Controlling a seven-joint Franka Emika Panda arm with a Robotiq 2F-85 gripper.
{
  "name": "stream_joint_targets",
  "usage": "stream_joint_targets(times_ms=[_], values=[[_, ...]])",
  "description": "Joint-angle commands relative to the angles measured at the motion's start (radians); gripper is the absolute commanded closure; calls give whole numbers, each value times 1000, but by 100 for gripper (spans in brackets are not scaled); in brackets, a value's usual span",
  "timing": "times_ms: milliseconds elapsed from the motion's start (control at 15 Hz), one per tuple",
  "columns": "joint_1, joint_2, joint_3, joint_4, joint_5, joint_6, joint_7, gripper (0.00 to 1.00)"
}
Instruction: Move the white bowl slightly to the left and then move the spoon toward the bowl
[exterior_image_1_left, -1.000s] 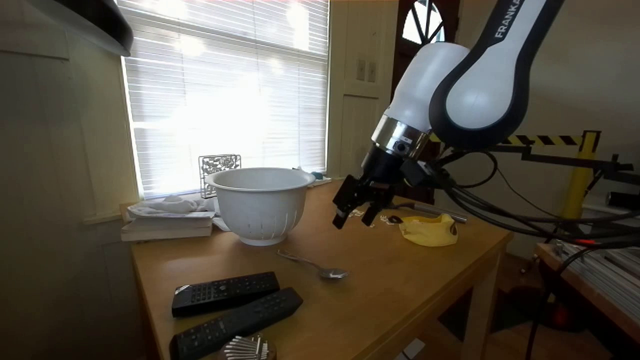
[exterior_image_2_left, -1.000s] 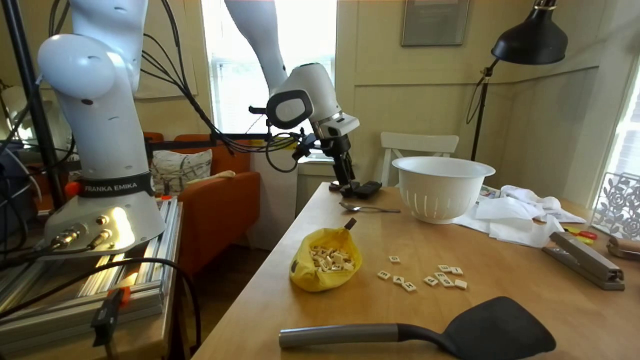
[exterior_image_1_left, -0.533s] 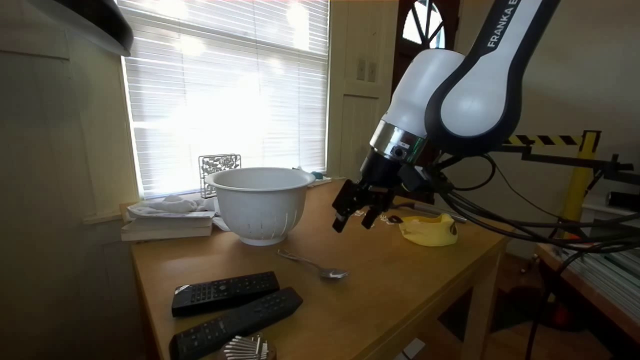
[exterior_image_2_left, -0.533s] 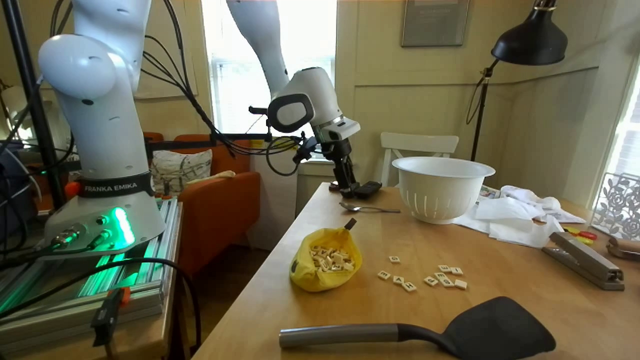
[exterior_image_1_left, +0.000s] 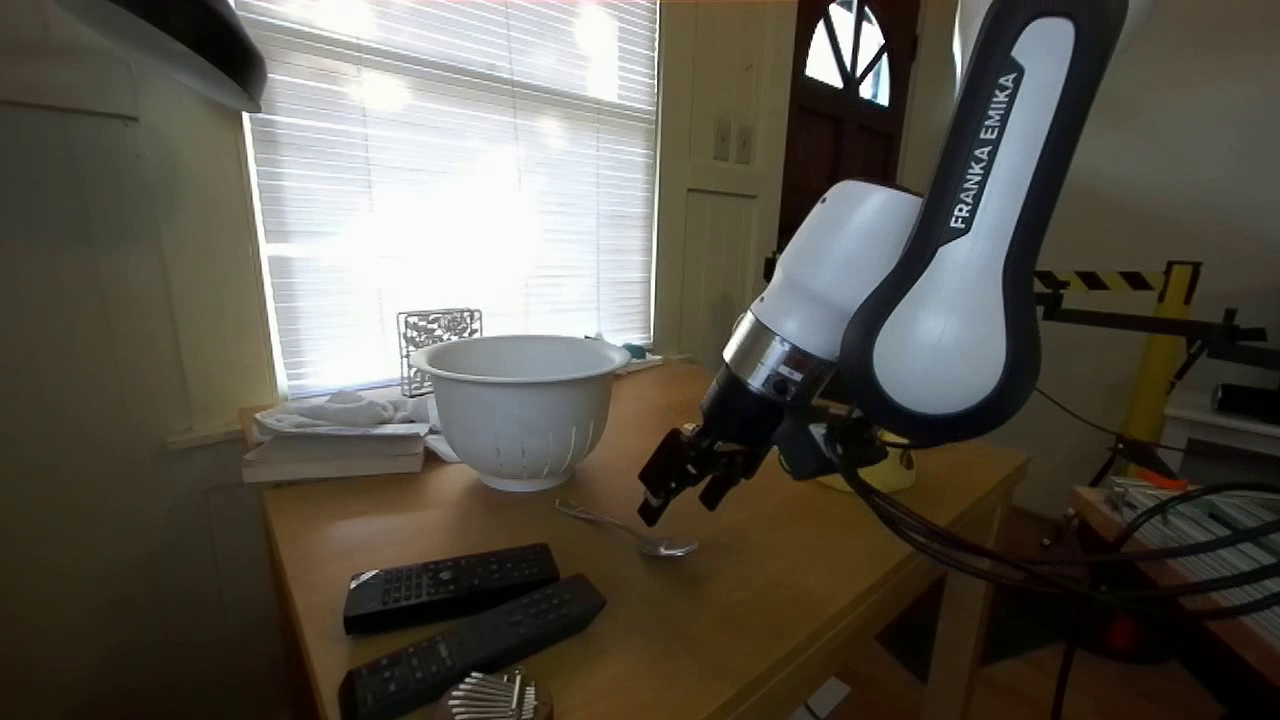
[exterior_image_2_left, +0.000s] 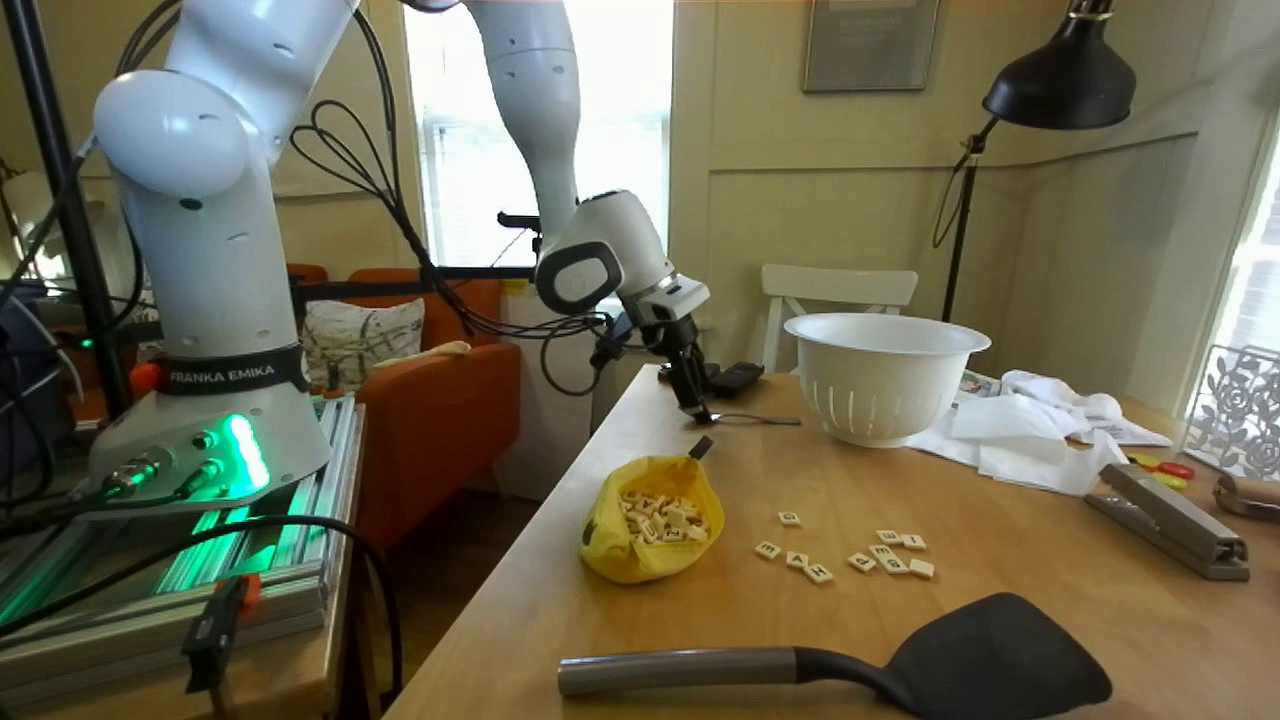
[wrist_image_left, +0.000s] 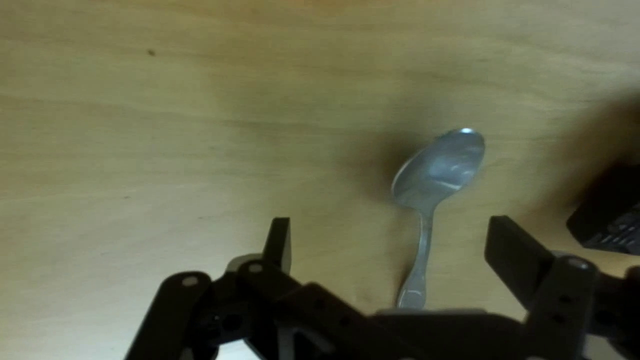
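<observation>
The white bowl (exterior_image_1_left: 522, 425) stands upright on the table; it also shows in an exterior view (exterior_image_2_left: 880, 385). The silvery spoon (exterior_image_1_left: 664, 547) lies flat on the table beside the bowl, its handle end pointing toward the bowl's base and its oval end away. The spoon also shows in an exterior view (exterior_image_2_left: 755, 419), its oval end hidden behind my fingers. My gripper (exterior_image_1_left: 682, 507) is open and empty, low above the spoon. In the wrist view the spoon (wrist_image_left: 423, 240) lies between the spread fingers of my gripper (wrist_image_left: 391, 222), nearer the right finger, with its handle end at the gripper body.
Two black remotes (exterior_image_1_left: 452, 588) lie near the spoon; a dark corner (wrist_image_left: 612, 215) shows at the wrist view's right edge. A yellow pouch of letter tiles (exterior_image_2_left: 650, 520), loose tiles, a black spatula (exterior_image_2_left: 1000, 655), a stapler (exterior_image_2_left: 1170, 520) and white cloths (exterior_image_2_left: 1040, 430) are on the table.
My gripper has come down and moved toward the spoon, and is now just above it. The gripper stays open. The bowl and the spoon have not moved.
</observation>
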Motion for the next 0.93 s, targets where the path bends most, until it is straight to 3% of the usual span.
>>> stream_joint_targets(times_ms=[0,67,133,200,267,400,667,867], values=[[41,63,-12,69,53,46,-3,0],[46,72,-15,80,61,51,-6,1],[49,80,-20,90,70,51,-7,12],[46,89,-19,101,75,55,-5,9],[31,96,-7,111,73,65,2,28],[23,104,-4,126,71,71,0,37],[19,121,-4,144,72,69,-3,48],[18,132,-1,146,67,65,-8,50]])
